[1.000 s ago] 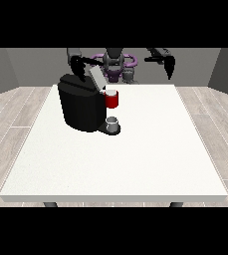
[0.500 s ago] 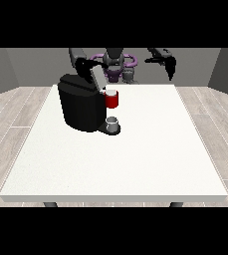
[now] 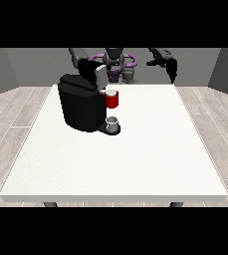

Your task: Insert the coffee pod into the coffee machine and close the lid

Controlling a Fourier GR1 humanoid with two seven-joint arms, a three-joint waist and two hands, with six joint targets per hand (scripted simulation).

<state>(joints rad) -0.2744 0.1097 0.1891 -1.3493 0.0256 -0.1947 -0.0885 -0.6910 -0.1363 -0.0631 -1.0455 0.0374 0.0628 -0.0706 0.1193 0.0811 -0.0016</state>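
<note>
Upper left, one hand [image 3: 89, 69] is pushing against the raised coffee machine [image 3: 81, 104] lid [image 3: 99, 76], fingers indistinct; a skewed push risks jamming it. Upper right, the other hand [image 3: 171, 67] is hanging empty, fingers drooping.

A big white table [image 3: 135, 164] is seen filling most of the frame, narrower toward the top and wider at the bottom. Two dark legs [image 3: 50, 204] are spotted poking out under its bottom edge, one lower left and one lower right. A light wood-plank floor [image 3: 11, 119] is visible on both sides of the table, left and right. Plain grey walls [image 3: 16, 69] are found across the upper part of the frame, darker toward the upper corners.
</note>
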